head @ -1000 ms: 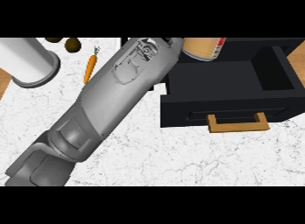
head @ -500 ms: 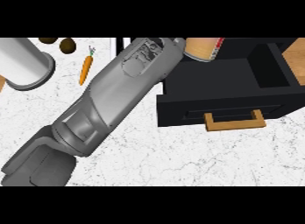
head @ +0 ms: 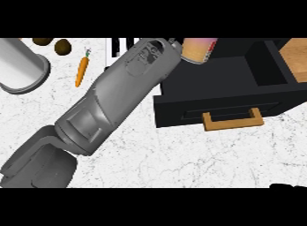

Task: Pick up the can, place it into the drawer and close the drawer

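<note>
— Since a second ago, what has shifted?

— Item one, can [head: 198, 49]: hardly moved, still over the open drawer [head: 237, 84]'s back left corner, tilted, its top cut off by the view's edge. My left forearm [head: 117, 101] is still beside it.

— Is it gripped?

— Cannot tell. My left hand is hidden behind the wrist at the top edge; only the forearm shows beside the can.

— The drawer?

— Black, pulled out, tan handle [head: 231, 120] facing me; its inside is too dark to read.

— Right hand?

— A black sliver [head: 296, 186] at the lower right edge; fingers unreadable.

— Remaining stock?

— White cylinder [head: 16, 66], carrot [head: 82, 72], two brown lumps [head: 63, 45], all on the marble counter [head: 202, 159].
</note>
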`<state>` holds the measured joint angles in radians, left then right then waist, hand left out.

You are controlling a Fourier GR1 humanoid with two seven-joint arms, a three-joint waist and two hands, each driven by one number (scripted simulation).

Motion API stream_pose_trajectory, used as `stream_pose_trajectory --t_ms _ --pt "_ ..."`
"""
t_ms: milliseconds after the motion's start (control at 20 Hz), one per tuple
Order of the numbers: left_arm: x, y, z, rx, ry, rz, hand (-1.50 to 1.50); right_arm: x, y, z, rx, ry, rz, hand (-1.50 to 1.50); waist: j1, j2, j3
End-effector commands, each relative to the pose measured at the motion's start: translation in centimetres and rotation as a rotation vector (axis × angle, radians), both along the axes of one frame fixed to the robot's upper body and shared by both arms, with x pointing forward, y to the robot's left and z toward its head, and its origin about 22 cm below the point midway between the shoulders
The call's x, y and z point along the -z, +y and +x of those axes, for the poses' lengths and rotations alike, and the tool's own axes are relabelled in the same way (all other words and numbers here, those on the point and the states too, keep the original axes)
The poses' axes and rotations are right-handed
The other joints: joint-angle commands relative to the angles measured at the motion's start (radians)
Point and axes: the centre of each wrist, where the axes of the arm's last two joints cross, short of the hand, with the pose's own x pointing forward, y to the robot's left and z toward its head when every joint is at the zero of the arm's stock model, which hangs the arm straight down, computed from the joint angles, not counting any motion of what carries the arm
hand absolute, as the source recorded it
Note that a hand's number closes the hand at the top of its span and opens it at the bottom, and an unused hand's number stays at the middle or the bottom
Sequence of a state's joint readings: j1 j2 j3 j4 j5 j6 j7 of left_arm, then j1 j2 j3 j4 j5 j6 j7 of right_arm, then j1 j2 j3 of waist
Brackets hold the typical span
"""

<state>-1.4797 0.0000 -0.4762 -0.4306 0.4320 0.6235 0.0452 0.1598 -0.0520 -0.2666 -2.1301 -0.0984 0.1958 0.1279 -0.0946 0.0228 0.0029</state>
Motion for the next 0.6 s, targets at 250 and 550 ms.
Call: stream_pose_trajectory --t_ms 250,550 --pt "2.6 1.1 0.6 -0.028 -0.023 0.071 1.5 0.0 1.3 0.8 -0.024 -0.022 0.007 -1.5 -0.023 0.008 0.0" --pt "3.5 1.5 0.7 -0.077 -0.022 0.084 -1.5 -0.7 -0.1 1.2 -0.027 -0.026 -0.012 -1.5 -0.024 0.008 0.0"
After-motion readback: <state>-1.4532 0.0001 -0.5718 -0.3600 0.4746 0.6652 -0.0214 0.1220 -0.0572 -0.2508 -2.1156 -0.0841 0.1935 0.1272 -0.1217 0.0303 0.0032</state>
